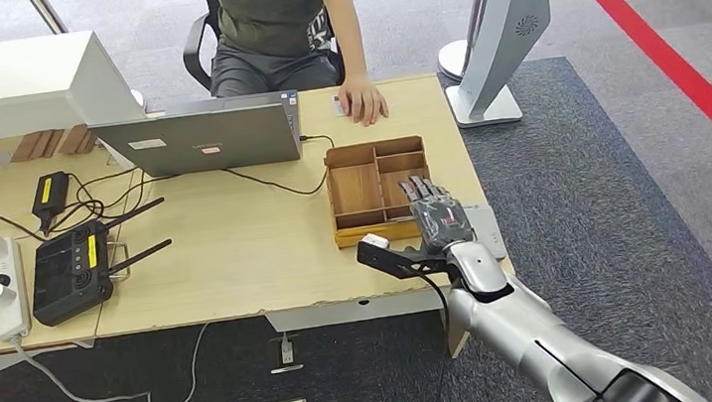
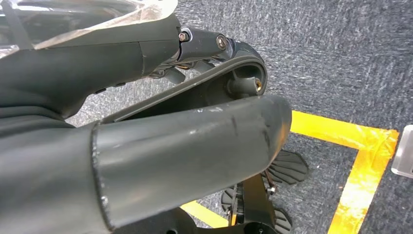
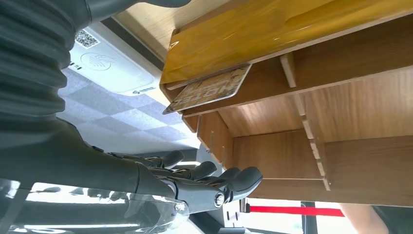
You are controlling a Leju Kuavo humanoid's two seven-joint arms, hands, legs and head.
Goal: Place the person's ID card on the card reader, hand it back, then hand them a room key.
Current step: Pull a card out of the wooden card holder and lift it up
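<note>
My right hand point(image 1: 436, 214) hovers over the front right corner of the wooden tray point(image 1: 361, 188), fingers stretched out and apart, holding nothing. In the right wrist view the fingers point(image 3: 214, 175) lie beside the tray's wall point(image 3: 272, 34), and a patterned card point(image 3: 209, 89) sticks out of the near compartment. The white card reader point(image 1: 488, 229) lies flat just right of the tray, partly under my hand, with its contactless mark facing up point(image 3: 109, 63). A person's hand point(image 1: 362, 100) rests on the far table edge beside a small white card point(image 1: 337, 106). My left hand point(image 2: 195, 156) hangs over the floor, holding nothing.
A grey laptop point(image 1: 201, 137) stands at the back middle, its cable running toward the tray. A black controller point(image 1: 70, 271), a power strip point(image 1: 4, 288) and several cables occupy the left. A white monitor stand point(image 1: 496, 47) rises past the table's right end. The person sits behind the table.
</note>
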